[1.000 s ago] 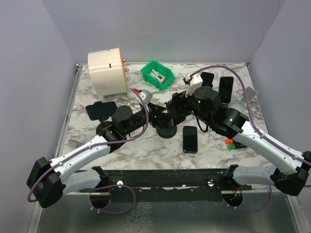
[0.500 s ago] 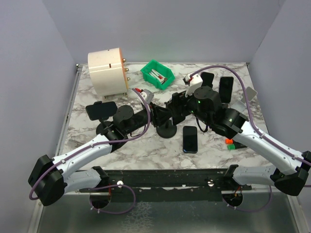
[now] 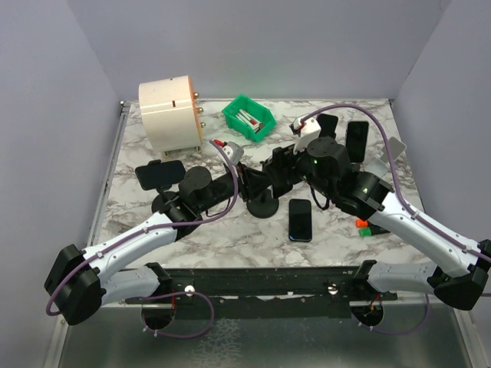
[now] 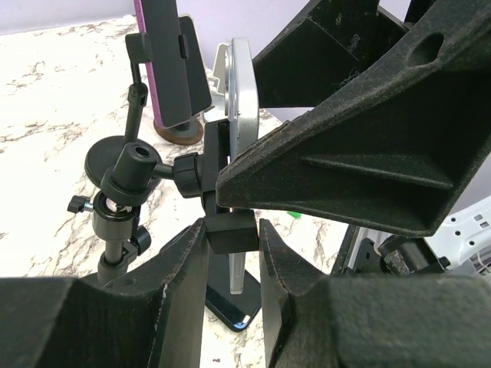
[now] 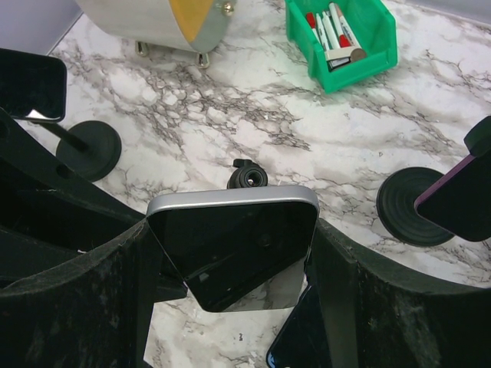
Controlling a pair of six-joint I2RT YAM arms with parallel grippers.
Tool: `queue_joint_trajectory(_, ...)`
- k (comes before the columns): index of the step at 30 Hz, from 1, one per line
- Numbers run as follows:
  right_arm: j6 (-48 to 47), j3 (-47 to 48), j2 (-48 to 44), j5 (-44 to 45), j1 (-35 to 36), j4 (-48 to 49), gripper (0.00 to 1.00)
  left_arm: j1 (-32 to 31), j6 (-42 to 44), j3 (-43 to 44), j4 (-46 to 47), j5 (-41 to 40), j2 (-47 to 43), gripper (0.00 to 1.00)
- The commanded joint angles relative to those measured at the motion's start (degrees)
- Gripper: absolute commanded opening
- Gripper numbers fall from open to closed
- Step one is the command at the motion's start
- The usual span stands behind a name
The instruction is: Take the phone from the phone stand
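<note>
From above, the left gripper and right gripper sat together at the middle stand, so the grasp looked made and the pull-off due next. The left wrist view showed that gripper's jaws narrowed onto the stand's clamp, bracing it, with the phone upright in it. The right wrist view showed wide jaws pressed on both ends of the phone, which probably needed drawing straight out of the clamp.
</note>
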Motion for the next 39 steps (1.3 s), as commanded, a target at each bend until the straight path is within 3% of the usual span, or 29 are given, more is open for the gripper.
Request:
queue_joint_trajectory(1, -0.3, 0.0, -1.6, 1.5, 0.0, -0.2, 0.2, -0.3, 1.8, -0.7, 2.1, -0.9, -1.2, 0.0)
queue_joint_trajectory(6, -0.9, 0.2, -1.8, 3.8, -0.1, -1.8, 0.01, -0.3, 2.3, -1.6, 2.1, -1.7, -2.4, 0.0)
queue_joint_trajectory(19, -1.7, -2.0, -2.6, 6.0, 0.0, -1.8, 0.01, -0.2, 2.2, -4.3, 3.4, -0.7, -4.7, 0.0)
queue_joint_trajectory(30, -1.4, -6.1, -5.3, -0.7, 0.0, 3.3, 0.0, 0.2, 0.0, -4.7, 6.1, 2.6, -3.4, 0.0)
queue_joint_trajectory(39, -0.9, -3.9, -3.4, -6.9, 0.0, 6.3, 0.0, 0.2, -0.5, -3.2, 7.0, 4.3, -2.7, 0.0)
